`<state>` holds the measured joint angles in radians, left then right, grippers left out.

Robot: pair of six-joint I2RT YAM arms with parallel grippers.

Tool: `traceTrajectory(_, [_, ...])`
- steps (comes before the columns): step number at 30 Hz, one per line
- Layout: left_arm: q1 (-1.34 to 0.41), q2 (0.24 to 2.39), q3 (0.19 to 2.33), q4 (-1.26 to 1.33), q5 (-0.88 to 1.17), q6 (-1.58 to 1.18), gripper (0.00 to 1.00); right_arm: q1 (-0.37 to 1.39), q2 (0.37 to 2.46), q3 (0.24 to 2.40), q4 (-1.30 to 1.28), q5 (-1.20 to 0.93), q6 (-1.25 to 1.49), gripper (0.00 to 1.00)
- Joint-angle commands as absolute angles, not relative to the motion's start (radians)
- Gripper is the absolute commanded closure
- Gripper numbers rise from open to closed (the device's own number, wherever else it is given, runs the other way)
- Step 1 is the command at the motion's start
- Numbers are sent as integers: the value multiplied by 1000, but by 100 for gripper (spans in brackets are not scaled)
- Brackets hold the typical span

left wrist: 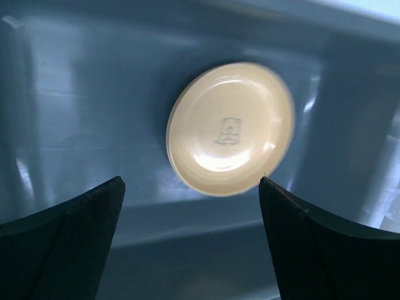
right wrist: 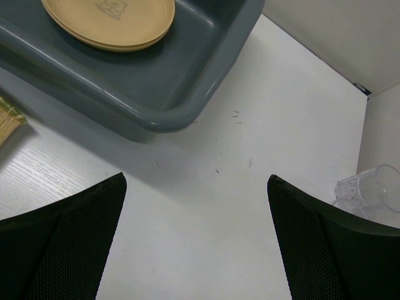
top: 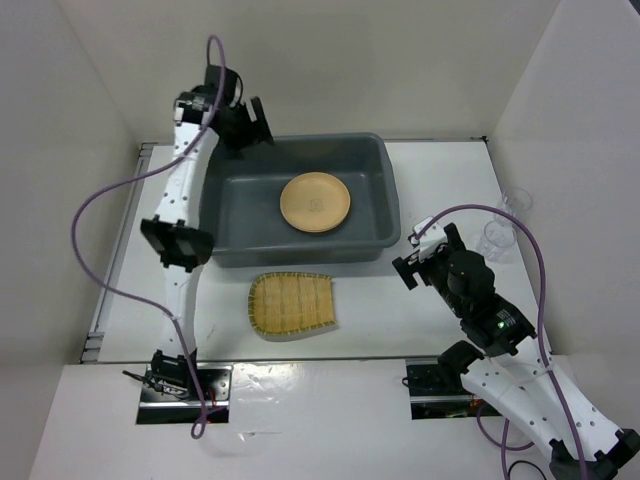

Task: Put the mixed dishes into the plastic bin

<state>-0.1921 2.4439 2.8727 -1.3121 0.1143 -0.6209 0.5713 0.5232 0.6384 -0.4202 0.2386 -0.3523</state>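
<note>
The bamboo tray (top: 292,305) lay at the bin's (top: 300,250) 6 o'clock, long axis 9-to-3; left end effector (left wrist: 190,182) and right end effector (right wrist: 196,178) gaped, released.

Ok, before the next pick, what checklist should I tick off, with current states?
1. Left gripper open, empty: ok.
2. Right gripper open, empty: ok.
3. Tan plate flat inside plastic bin: ok.
4. Bamboo tray in bin: not ok, on table in front of it.
5. Clear cups in bin: not ok, on table to its right.
6. Second plate beneath the first: cannot tell.
</note>
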Motion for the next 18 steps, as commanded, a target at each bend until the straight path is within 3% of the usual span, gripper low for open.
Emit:
traceTrajectory(1, [-320,2182,2835,-1302,-4,-543,8,569,523,637,-399,235,-351,2])
traceTrajectory(4, [-449,2053,2705,-1302,-95,-543,14,569,532,637,-399,235,-351,2])
traceTrajectory(5, [-478,2016,2641,-1302,-176,-570,23,569,532,637,-399,235,-351,2])
traceTrajectory(9, [-541,1710,2057,-1232,-175,-739,46,569,532,637,-399,235,-351,2])
traceTrajectory(10, [-557,1619,1744,-1122,-160,-782,46,578,522,637,-399,235,-351,2])
traceTrajectory(12, [-566,1288,1439,-902,-92,-914,46,578,512,637,-399,235,-351,2])
traceTrajectory(14, [-566,1008,1093,-812,1,-1010,35,578,503,626,-399,235,-351,2])
traceTrajectory(18, [-519,781,838,-772,116,-1031,19,578,503,626,-399,235,-351,2])
